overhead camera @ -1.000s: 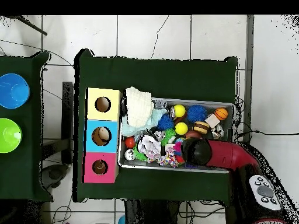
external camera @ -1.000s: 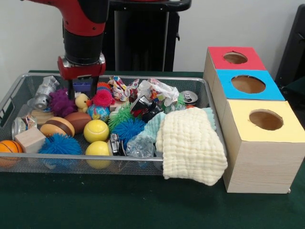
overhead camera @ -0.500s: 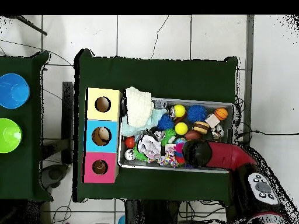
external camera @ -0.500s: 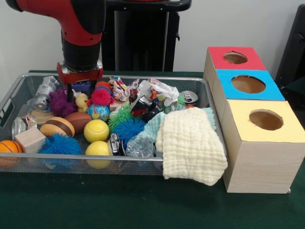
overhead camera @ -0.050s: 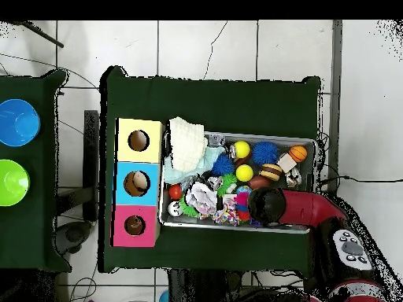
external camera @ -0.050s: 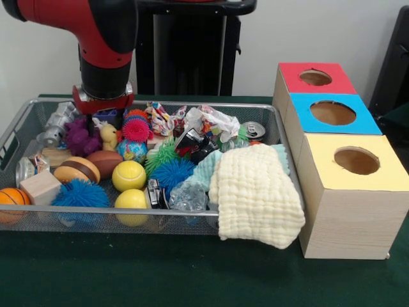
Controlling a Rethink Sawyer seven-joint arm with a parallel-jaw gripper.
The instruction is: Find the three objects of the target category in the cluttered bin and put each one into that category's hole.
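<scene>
The arm descends from the upper left of the front view, and its end effector [external camera @ -0.050s: 102, 110] sits low in the far-left corner of the wire mesh bin [external camera @ -0.050s: 192, 225], with the red mounting plate level with the rim. The fingers are buried among the toys, spread wide, but I cannot tell whether anything is held between them. Directly under and just in front of the end effector lie a blue block [external camera @ -0.050s: 110, 116], a yellow duck toy [external camera @ -0.050s: 109, 135] and a pink spiky ball [external camera @ -0.050s: 136, 130], with a purple fuzzy toy [external camera @ -0.050s: 78, 136] just to the left; which of these belongs to the target category cannot be determined from the views. The overhead view confirms the wrist positioned over the lower-right part of the bin [overhead camera @ -0.050s: 307, 143], against the wall nearest the bottom of the frame. The three sorting boxes, red [external camera @ -0.050s: 316, 78], blue [external camera @ -0.050s: 332, 113] and yellow [external camera @ -0.050s: 356, 161], stand on the green table [external camera @ -0.050s: 192, 275] at the right of the front view, beyond the opposite end of the bin. Judged from this layout, any item lifted here must travel the full length of the bin rightward.
</scene>
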